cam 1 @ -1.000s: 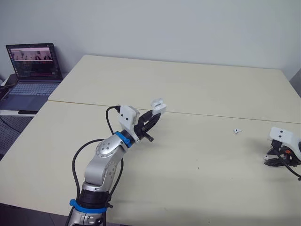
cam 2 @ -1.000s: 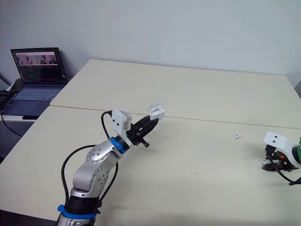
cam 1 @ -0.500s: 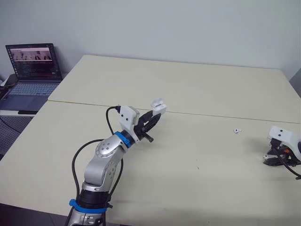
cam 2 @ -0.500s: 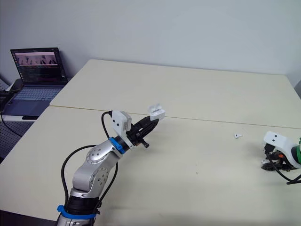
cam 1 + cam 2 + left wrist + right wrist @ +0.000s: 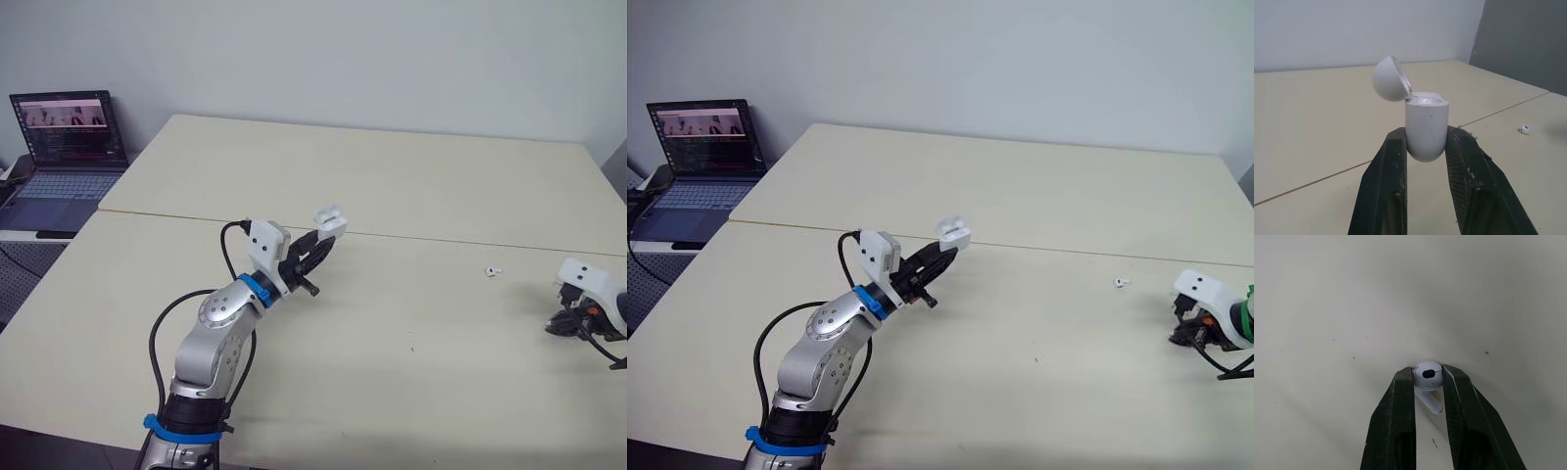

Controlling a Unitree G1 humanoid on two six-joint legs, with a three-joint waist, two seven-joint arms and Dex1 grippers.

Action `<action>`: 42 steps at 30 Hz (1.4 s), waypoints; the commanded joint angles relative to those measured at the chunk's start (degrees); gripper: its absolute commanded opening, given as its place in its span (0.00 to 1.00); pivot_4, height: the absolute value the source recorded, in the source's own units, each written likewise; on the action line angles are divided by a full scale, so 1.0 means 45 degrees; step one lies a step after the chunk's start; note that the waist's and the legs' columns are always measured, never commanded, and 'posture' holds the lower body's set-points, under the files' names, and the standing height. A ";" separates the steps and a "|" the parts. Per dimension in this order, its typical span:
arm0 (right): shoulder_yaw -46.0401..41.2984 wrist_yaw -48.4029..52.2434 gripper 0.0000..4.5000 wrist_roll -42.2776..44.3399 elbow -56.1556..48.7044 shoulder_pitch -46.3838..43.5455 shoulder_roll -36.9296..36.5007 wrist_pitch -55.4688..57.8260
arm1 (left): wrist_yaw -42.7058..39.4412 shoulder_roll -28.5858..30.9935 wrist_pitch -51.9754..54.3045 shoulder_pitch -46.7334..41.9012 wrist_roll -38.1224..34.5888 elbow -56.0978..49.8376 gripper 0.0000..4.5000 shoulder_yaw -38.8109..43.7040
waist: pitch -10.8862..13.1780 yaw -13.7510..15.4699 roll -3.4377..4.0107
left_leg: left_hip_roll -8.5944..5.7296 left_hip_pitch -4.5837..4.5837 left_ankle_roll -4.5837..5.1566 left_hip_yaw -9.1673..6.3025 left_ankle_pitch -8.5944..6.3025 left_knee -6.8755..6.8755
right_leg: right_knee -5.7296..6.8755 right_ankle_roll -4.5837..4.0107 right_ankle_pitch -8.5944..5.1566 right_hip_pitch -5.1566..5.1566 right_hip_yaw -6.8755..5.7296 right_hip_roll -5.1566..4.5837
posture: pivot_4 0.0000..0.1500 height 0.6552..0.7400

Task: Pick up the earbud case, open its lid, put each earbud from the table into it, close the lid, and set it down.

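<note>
Your left hand point(image 5: 323, 242) is raised above the middle of the desk point(image 5: 411, 166), clamped on the earbud case point(image 5: 1425, 128). One black finger presses each side of the case's rounded base. The case stands upright in that grip, and its lid point(image 5: 1391, 79) is swung back on the hinge and wide open, so the top of the body is bare and facing up. In the head views the case sits just over the seam point(image 5: 441, 240) where the two desk panels meet.

Over on your right, the right hand point(image 5: 1427, 377) is down low near the right edge of the desk. It is closed on an earbud point(image 5: 1427, 369): the white bud head is pinched between the two fingertips, dark vent facing the wrist camera, and the stem point(image 5: 1431, 403) trails back between the fingers. You cannot tell from these views whether that earbud is off the surface or resting on it.

The other earbud point(image 5: 493, 271) lies loose on the desk, between your two hands but much nearer the right one, just this side of the seam. Nothing is touching it.

Well apart from all this, an open laptop point(image 5: 65, 147) with its screen lit sits off the desk's left side.
</note>
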 commanded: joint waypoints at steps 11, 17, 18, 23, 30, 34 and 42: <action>-0.4323 -0.8540 0.09 0.6272 -0.7479 -0.4895 1.1464 0.6043 | -0.0068 -0.1069 -0.2255 -0.1402 0.0498 0.1644 0.17 -0.0464 | 0.0003 0.0154 0.0008 | -0.0007 -0.0067 -0.0010 -0.0071 0.0009 0.0002 | 0.0008 0.0001 0.0023 -0.0045 -0.0039 0.0009 | 1.00 1.00; -0.4571 -1.1852 0.09 0.7486 -0.8661 -0.4981 1.5142 0.6159 | -0.0001 -0.1323 -0.2635 -0.2062 0.0661 0.2014 0.17 -0.0484 | 0.0002 0.0173 0.0009 | -0.0060 -0.0098 -0.0015 -0.0087 0.0009 -0.0021 | 0.0055 -0.0002 0.0026 -0.0097 -0.0042 -0.0042 | 1.00 1.00; -0.4494 -1.2079 0.09 0.7499 -0.8662 -0.4832 1.5254 0.6057 | 0.0004 -0.1337 -0.2656 -0.2146 0.0673 0.2031 0.17 -0.0486 | 0.0003 0.0164 0.0010 | -0.0060 -0.0096 -0.0011 -0.0089 0.0007 -0.0025 | 0.0058 -0.0002 0.0026 -0.0098 -0.0044 -0.0041 | 1.00 1.00; -0.3878 -1.2571 0.09 0.7301 -0.8352 -0.4321 1.5146 0.5182 | -0.0041 -0.1327 -0.2655 -0.2390 0.0627 0.2026 0.17 -0.0452 | 0.0004 0.0008 0.0012 | -0.0062 -0.0088 -0.0004 -0.0087 0.0008 -0.0024 | 0.0062 -0.0001 0.0026 -0.0094 -0.0040 -0.0034 | 1.00 1.00; -0.3480 -1.2947 0.09 0.7339 -0.7824 -0.4327 1.4739 0.4333 | -0.0098 -0.1337 -0.2706 -0.2313 0.0658 0.1869 0.17 -0.0599 | 0.0004 -0.0063 0.0013 | -0.0021 -0.0064 0.0015 -0.0074 0.0025 -0.0023 | 0.0067 -0.0001 0.0026 -0.0089 -0.0033 0.0017 | 1.00 1.00; -0.3079 -1.3021 0.09 0.7303 -0.7643 -0.4307 1.4542 0.4102 | -0.0067 -0.1355 -0.2704 -0.2289 0.0664 0.1798 0.17 -0.0672 | 0.0004 -0.0062 0.0013 | -0.0017 -0.0064 0.0016 -0.0076 0.0027 -0.0022 | 0.0083 -0.0001 0.0026 -0.0090 -0.0029 0.0020 | 1.00 1.00; -0.2630 -1.3294 0.09 0.7107 -0.7104 -0.4114 1.4130 0.3672 | -0.0048 -0.1311 -0.2682 -0.2335 0.0613 0.1715 0.17 -0.0702 | 0.0005 -0.0055 0.0013 | -0.0024 -0.0069 0.0016 -0.0075 0.0027 -0.0024 | 0.0079 -0.0001 0.0026 -0.0092 -0.0024 0.0011 | 1.00 1.00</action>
